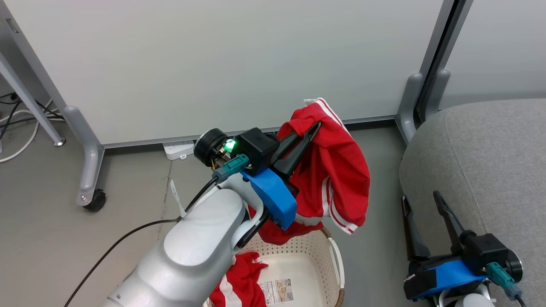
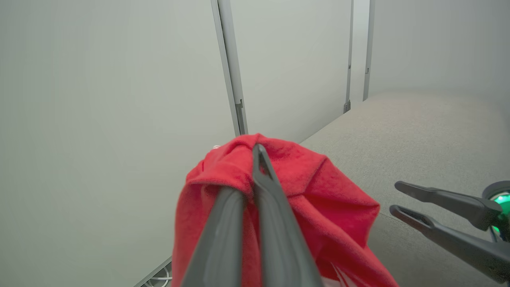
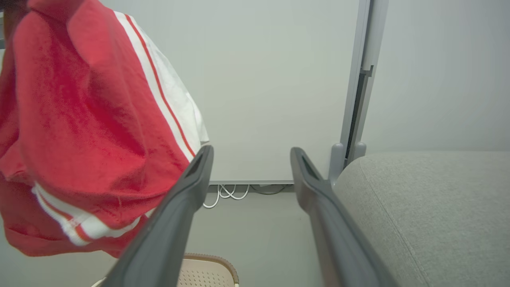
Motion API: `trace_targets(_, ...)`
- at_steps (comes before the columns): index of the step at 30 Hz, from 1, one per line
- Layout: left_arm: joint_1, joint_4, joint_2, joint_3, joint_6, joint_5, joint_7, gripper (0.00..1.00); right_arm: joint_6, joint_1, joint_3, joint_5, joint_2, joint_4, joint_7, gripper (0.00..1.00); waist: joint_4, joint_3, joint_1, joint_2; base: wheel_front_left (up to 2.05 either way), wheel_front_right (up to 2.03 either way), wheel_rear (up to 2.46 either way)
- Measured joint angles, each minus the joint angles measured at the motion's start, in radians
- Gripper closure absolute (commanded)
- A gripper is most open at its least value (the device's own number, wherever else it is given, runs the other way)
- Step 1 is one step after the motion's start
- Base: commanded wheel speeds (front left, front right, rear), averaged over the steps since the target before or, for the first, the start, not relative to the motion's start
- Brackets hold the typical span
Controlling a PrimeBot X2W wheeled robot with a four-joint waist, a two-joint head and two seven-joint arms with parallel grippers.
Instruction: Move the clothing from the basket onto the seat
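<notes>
My left gripper (image 1: 313, 128) is shut on a red garment with white stripes (image 1: 337, 170) and holds it up in the air above the basket (image 1: 328, 247). The cloth drapes over the closed fingers (image 2: 259, 159) and hangs down toward the basket's far rim. A second red and white garment (image 1: 239, 281) lies inside the cream perforated basket beside a paper label (image 1: 277, 290). The grey seat (image 1: 482, 157) stands to the right. My right gripper (image 1: 420, 200) is open and empty, low beside the seat's front edge, seen too as my right gripper (image 3: 251, 153) with the garment (image 3: 79, 131) at its left.
A pale partition wall (image 1: 213, 64) on grey castor feet (image 1: 91, 196) stands behind the basket. White cables (image 1: 17, 140) and a power strip (image 1: 177, 149) lie on the grey floor by its base. A grey post (image 1: 422, 85) rises between partition and seat.
</notes>
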Motion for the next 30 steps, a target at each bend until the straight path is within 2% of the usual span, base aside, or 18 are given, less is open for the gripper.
trace_targets(6,0.0,-0.012,0.007,-0.002,0.006,-0.002,0.001,1.0,0.0,-0.006,0.042,-0.012,-0.014,-0.038,0.0,0.0,-0.001,0.001,0.0,0.0,0.0,0.0,0.0)
trace_targets(18,0.0,-0.02,0.01,-0.007,0.013,-0.009,0.002,1.0,0.0,-0.107,0.21,-0.011,-0.08,-0.119,0.0,0.0,-0.004,0.022,0.0001,0.0,0.0,0.0,0.0)
trace_targets(30,-0.02,-0.023,0.005,-0.024,0.018,-0.011,-0.001,1.0,0.0,-0.294,0.339,-0.014,-0.105,-0.011,0.0,0.0,0.01,0.051,0.0002,0.0,0.0,0.0,0.0)
